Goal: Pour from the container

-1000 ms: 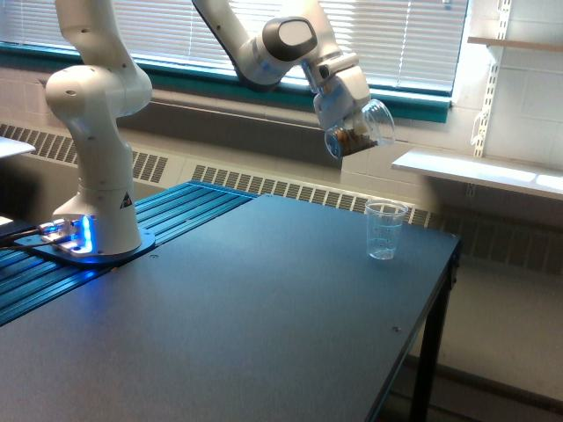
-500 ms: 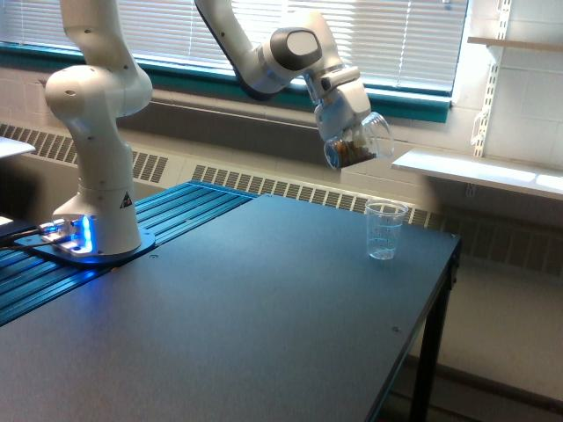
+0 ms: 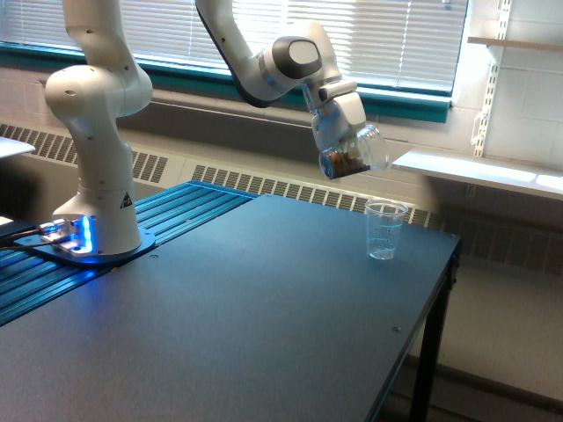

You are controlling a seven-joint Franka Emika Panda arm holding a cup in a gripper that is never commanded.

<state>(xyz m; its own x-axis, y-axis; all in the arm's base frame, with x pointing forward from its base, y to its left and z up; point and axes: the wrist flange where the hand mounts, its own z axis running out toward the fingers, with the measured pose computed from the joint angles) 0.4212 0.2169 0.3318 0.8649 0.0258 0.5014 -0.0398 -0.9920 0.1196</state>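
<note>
In the exterior view my gripper [image 3: 339, 141] is shut on the container [image 3: 359, 153], a small clear rounded jar with brown material inside. The jar is tilted, its mouth facing the exterior view's right and slightly up. It hangs in the air above and a little to the left of a clear tapered plastic cup [image 3: 384, 230] with printed markings. That cup stands upright on the dark table [image 3: 246, 316] near the far right corner. My fingertips are mostly hidden behind the jar.
The white arm base [image 3: 97, 176] stands on a blue ribbed panel [image 3: 167, 220] at the exterior view's left. A white shelf [image 3: 475, 171] runs along the wall behind the cup. The table's right edge [image 3: 413, 352] drops off close to the cup.
The gripper with the jar has barely moved. The jar's tilt has eased a little. The cup has not moved.
</note>
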